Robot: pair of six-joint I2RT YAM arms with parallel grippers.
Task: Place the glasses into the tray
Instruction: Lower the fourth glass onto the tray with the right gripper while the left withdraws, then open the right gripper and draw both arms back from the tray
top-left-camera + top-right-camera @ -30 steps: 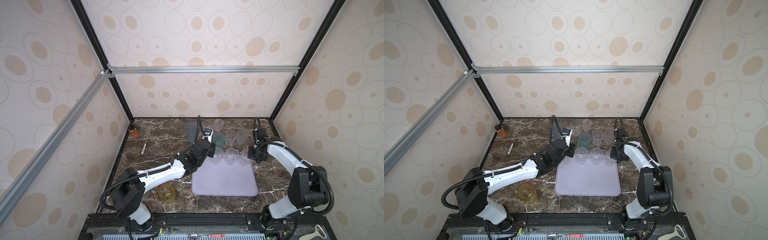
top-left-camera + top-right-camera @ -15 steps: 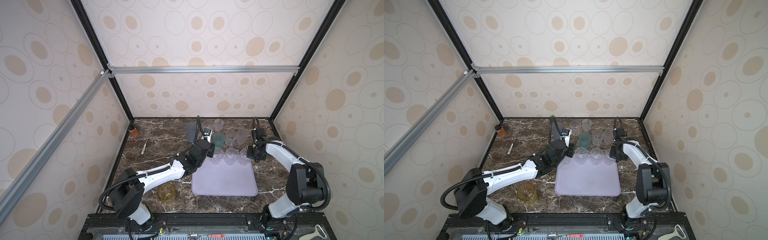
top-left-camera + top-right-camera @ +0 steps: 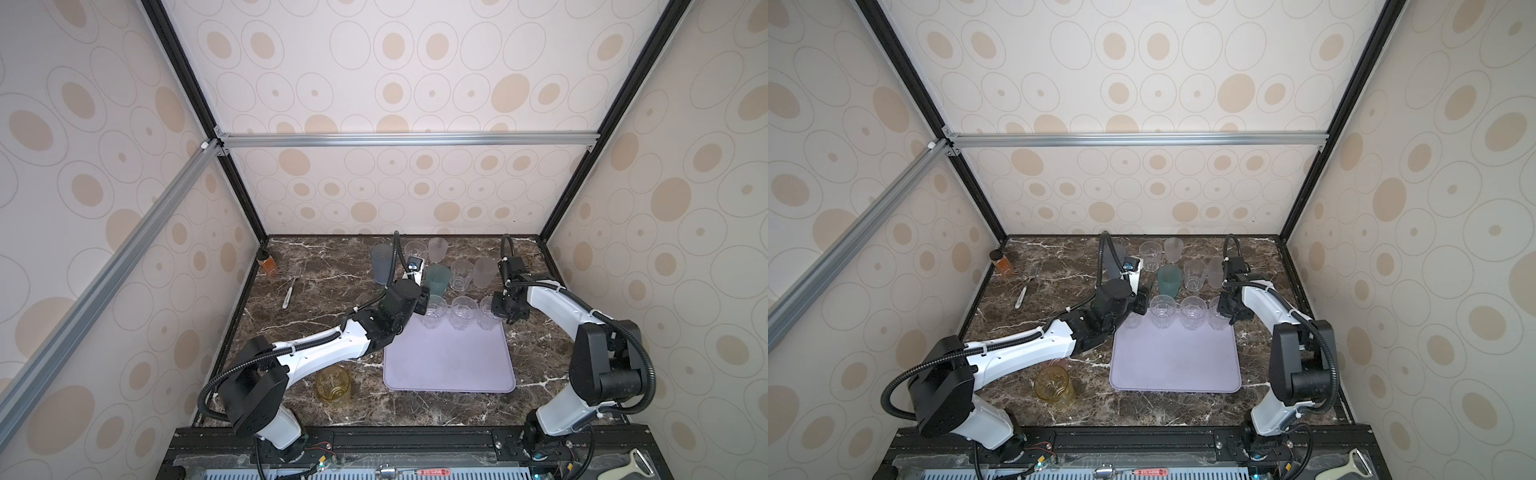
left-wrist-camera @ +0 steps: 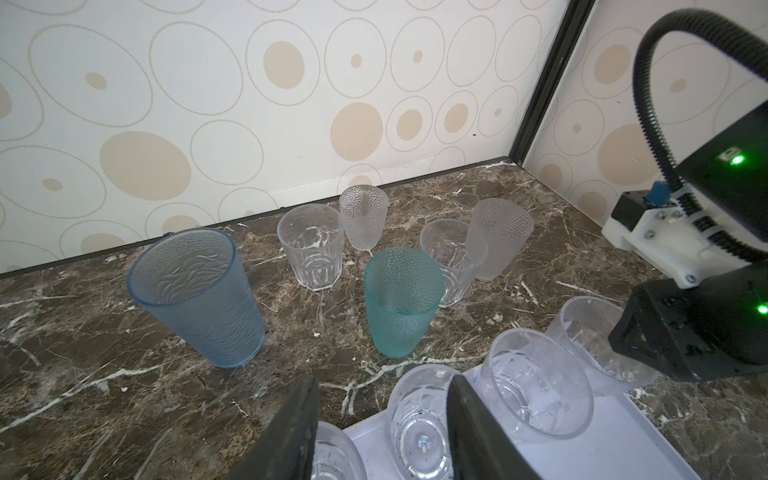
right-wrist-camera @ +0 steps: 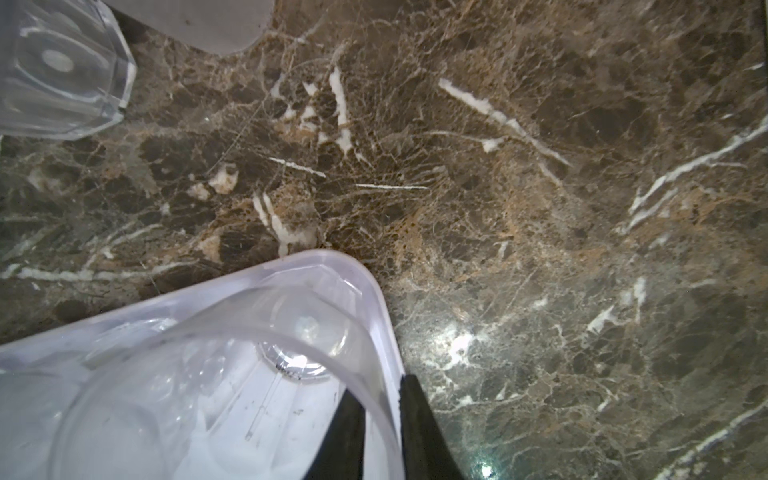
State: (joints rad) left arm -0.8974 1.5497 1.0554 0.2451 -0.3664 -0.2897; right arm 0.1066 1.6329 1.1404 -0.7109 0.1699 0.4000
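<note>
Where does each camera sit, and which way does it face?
Top views: high over the front edge, looking down toward the back wall; left arm and right arm whole, tray, glasses.
Left wrist: on the left arm, looking past the open left gripper at glasses by the back wall; right arm's wrist shows.
Right wrist: on the right arm, looking down at the tray's far right corner and table; right gripper straddles the rim of a clear glass.
Shared: the teal glass shows in left wrist and both top views.

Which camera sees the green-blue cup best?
The left wrist view: the teal glass is close, whole and upright, its dimples clear. Both top views show the glass small and far. The right wrist view misses it.
</note>
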